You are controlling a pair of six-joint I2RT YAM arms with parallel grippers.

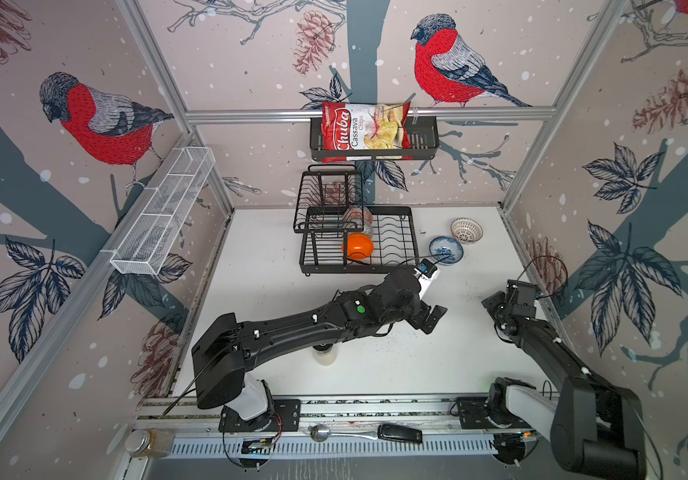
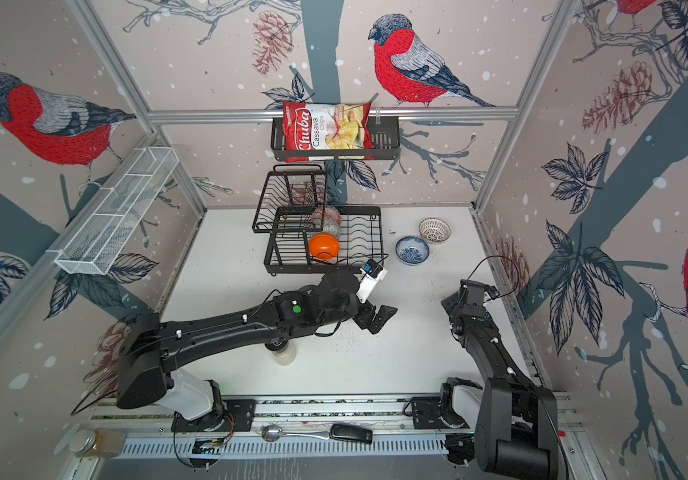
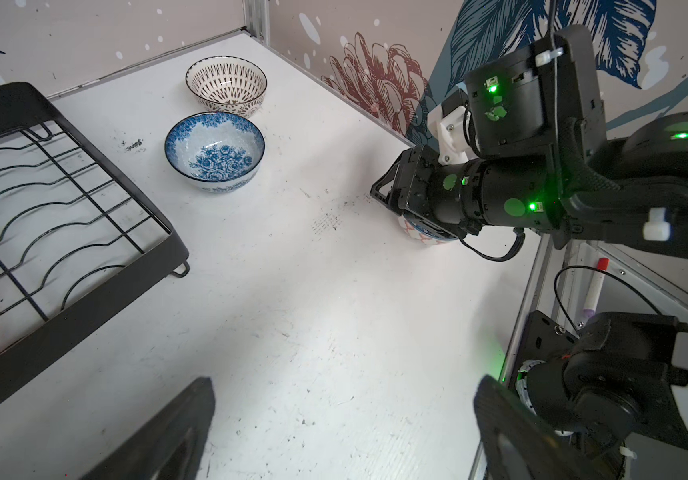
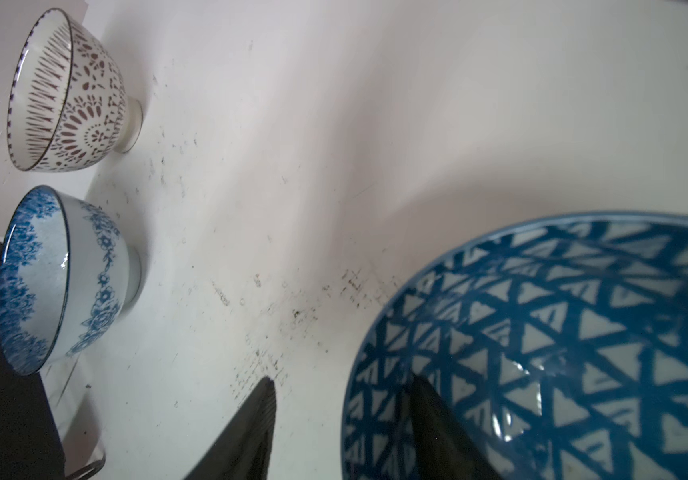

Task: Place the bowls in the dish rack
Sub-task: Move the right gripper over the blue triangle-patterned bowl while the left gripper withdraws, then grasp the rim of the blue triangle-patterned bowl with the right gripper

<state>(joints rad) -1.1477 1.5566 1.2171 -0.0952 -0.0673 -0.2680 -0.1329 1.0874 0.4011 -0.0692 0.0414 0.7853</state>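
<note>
— Triangle-lattice blue-and-white bowl (image 4: 562,353) fills the lower right of the right wrist view. How does the right gripper (image 4: 342,380) stand on it?

— Fingers apart, astride the rim: one inside, one outside, with a strip of table (image 4: 334,166) showing between the outer finger and the rim. That bowl sits at three o'clock on the table.

— And the left gripper (image 3: 344,382)?

— Spread wide and empty, over bare table near the middle.

— Count the bowls.

— Five that I can count. One is at the right gripper. Two stand upright at one o'clock, just beside each other: one blue floral bowl (image 1: 446,250) and one white bowl with brown pattern (image 1: 466,230). The dish rack (image 3: 97,307), at twelve o'clock, has one plain orange bowl (image 1: 357,245) in its lower tray (image 1: 394,243). One reddish patterned bowl (image 1: 357,216) lies behind it, half hidden by the upper basket (image 1: 325,195).

— Any writing?

— One red bag (image 1: 365,131) in the black wall basket (image 1: 425,141) reads "Chuba Cassava Chips".
</note>
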